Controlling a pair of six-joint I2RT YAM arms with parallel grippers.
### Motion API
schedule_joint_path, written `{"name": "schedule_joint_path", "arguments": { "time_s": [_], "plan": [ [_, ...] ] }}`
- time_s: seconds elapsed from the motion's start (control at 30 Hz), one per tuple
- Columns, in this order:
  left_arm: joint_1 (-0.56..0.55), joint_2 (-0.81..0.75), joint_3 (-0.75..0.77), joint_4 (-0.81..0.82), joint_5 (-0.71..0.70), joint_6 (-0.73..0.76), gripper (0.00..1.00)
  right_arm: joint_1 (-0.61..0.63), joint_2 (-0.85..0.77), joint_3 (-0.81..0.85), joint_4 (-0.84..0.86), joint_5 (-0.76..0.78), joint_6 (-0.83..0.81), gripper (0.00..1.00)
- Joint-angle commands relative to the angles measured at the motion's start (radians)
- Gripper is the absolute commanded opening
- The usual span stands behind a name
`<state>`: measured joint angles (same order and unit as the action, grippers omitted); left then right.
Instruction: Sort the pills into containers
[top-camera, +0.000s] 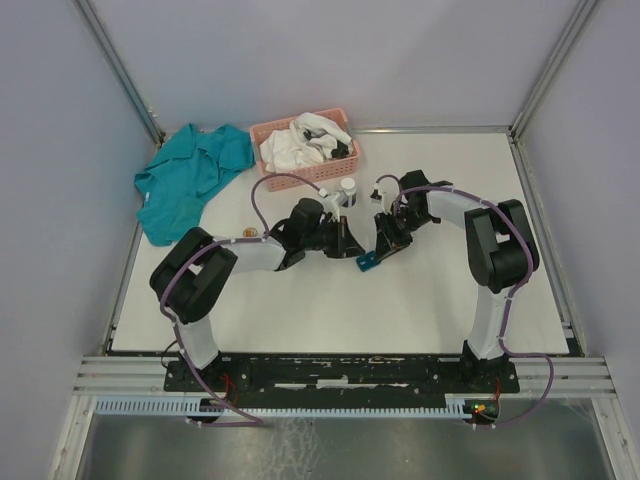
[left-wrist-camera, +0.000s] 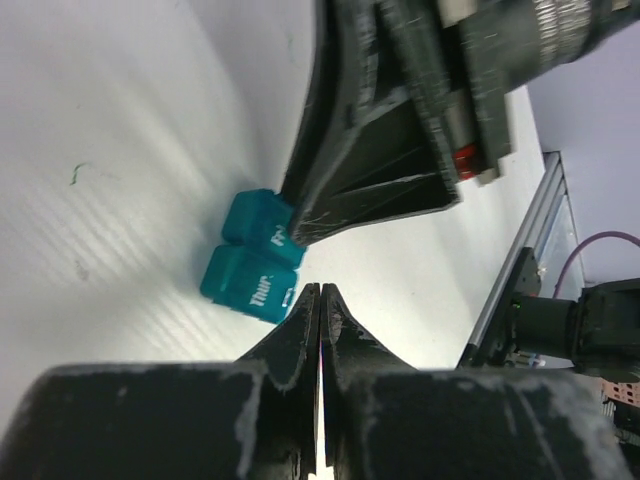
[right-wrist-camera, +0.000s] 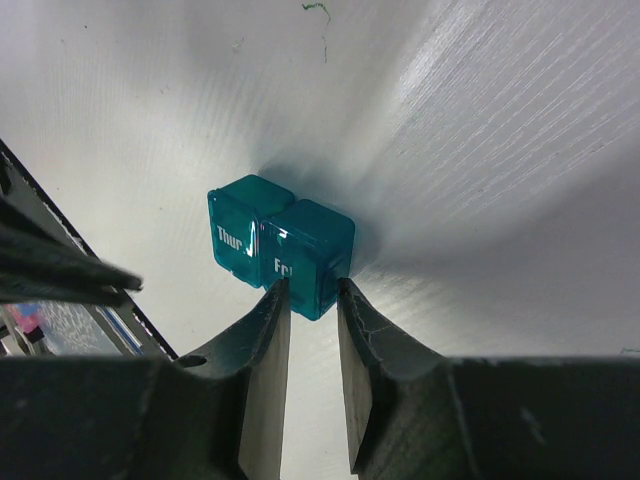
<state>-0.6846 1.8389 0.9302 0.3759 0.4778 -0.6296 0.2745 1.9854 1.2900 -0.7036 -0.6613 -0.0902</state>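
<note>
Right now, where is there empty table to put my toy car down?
The table is bare between the arms' bases and the teal containers, and at the far right corner. The middle is crowded: both arms meet at the containers by the white bottle. Far left holds the teal cloth and pink basket.
</note>
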Motion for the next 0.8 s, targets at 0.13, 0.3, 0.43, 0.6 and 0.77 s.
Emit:
{"name": "schedule_joint_path", "arguments": {
  "time_s": [0.13, 0.3, 0.43, 0.6, 0.77],
  "plan": [
    [-0.019, -0.056, 0.048, 0.015, 0.013, 0.021, 0.03, -0.001, 0.028, 0.023, 0.037, 0.071, -0.009, 0.31],
    [-0.035, 0.010, 0.057, -0.031, -0.017, 0.036, 0.03, -0.001, 0.031, 0.025, 0.036, 0.073, -0.008, 0.31],
    [-0.035, 0.131, 0.067, -0.093, -0.054, 0.050, 0.03, -0.001, 0.032, 0.024, 0.036, 0.075, -0.007, 0.31],
    [-0.035, 0.181, 0.082, -0.130, -0.092, 0.066, 0.03, -0.001, 0.030, 0.026, 0.035, 0.076, -0.005, 0.31],
    [-0.035, 0.117, 0.116, -0.137, -0.055, 0.079, 0.03, -0.001, 0.027, 0.027, 0.034, 0.072, -0.006, 0.31]
  ]
}}
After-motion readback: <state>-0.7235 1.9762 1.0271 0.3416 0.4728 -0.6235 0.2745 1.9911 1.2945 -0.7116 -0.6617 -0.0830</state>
